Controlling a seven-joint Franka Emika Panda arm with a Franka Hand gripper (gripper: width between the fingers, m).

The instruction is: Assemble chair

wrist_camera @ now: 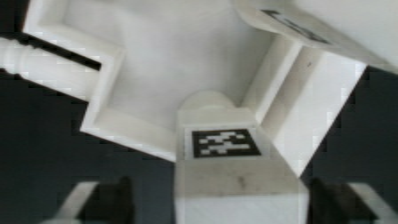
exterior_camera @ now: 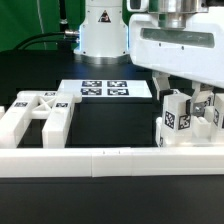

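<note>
My gripper (exterior_camera: 186,92) hangs over a cluster of white chair pieces at the exterior view's right. A short white post (exterior_camera: 178,120) with a black-and-white tag stands there, with another tagged piece (exterior_camera: 210,112) beside it. In the wrist view the post (wrist_camera: 228,110) rises between the jaws of my gripper (wrist_camera: 222,202). The dark fingers (wrist_camera: 114,200) stand on either side of it with a gap showing, so the gripper is open around it. A white chair slab (wrist_camera: 169,60) lies below. The X-braced frame (exterior_camera: 38,115) lies at the exterior view's left.
The long low white border wall (exterior_camera: 100,160) runs along the front. The marker board (exterior_camera: 105,88) lies flat behind the middle, before the robot base (exterior_camera: 100,30). Black table (exterior_camera: 110,125) lies between frame and post.
</note>
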